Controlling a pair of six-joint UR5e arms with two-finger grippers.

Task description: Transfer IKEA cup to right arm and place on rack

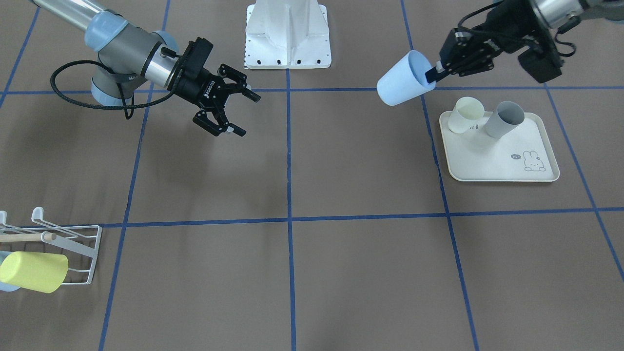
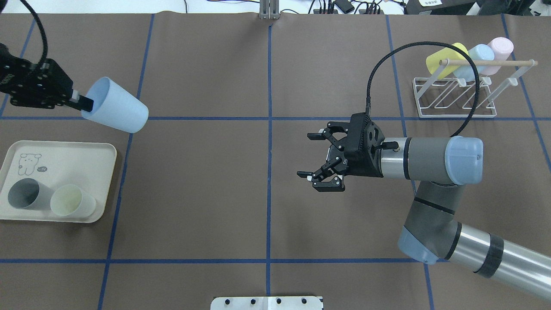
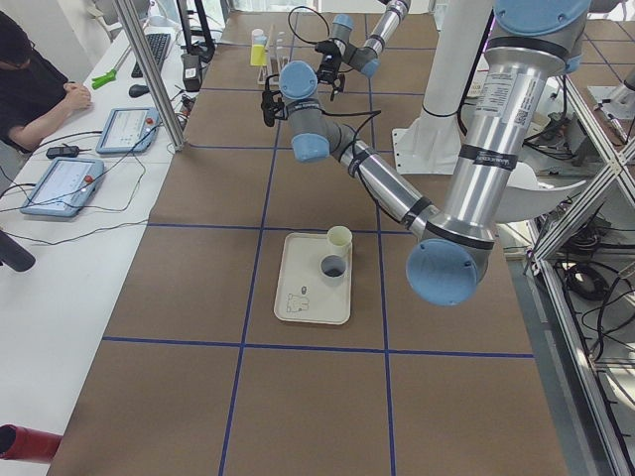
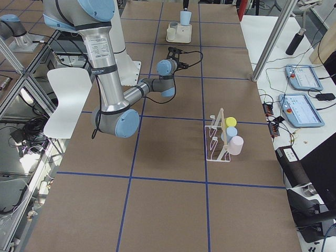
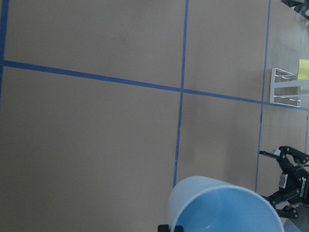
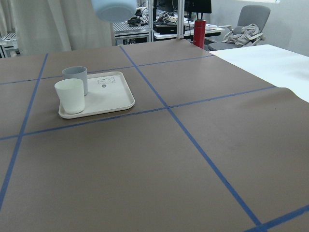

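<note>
My left claw [image 2: 84,103] is pinching the rim of the cup [image 2: 117,105]. It's plain pale blue, tapered, no handle, tipped sideways in the air around 10 o'clock over the surface [image 2: 215,193], at the tray's [image 2: 109,172] 12 o'clock. Right claw [image 2: 308,155] hangs wide open and empty near the table's centre; its white lettering reads ROBOTIQ. Rack [image 2: 456,92] sits at 2 o'clock. One finger's hidden inside the cup, and the tray's speech bubble is too tiny to read.
</note>
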